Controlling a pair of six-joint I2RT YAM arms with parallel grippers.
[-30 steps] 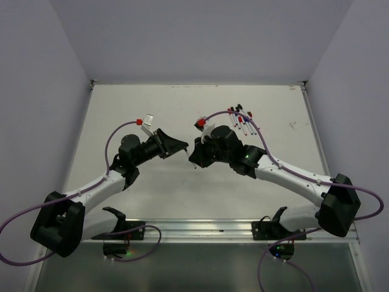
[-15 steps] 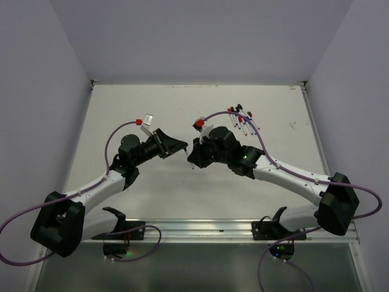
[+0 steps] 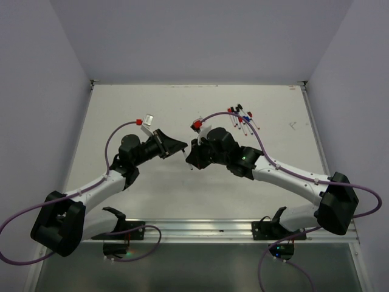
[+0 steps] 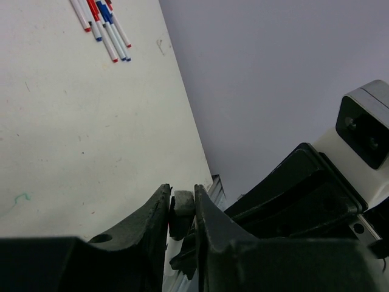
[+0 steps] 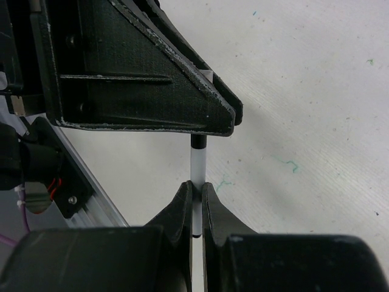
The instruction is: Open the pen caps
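A white pen (image 5: 197, 170) is pinched tight by the right gripper (image 5: 196, 193). In the right wrist view the pen is lined up from 6 to 12 o'clock, and its black cap (image 5: 197, 142) is at 12 o'clock. The cap is squeezed by the left gripper (image 4: 181, 201). A straight pull apart along that line is probably needed. In the top view, the other pens (image 3: 242, 118) are seen lying at 2 o'clock from the grippers.

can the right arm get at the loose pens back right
Probably not yet: the right gripper is shut on a pen whose cap the left gripper pinches. Nothing seems to block the way to the loose pens.
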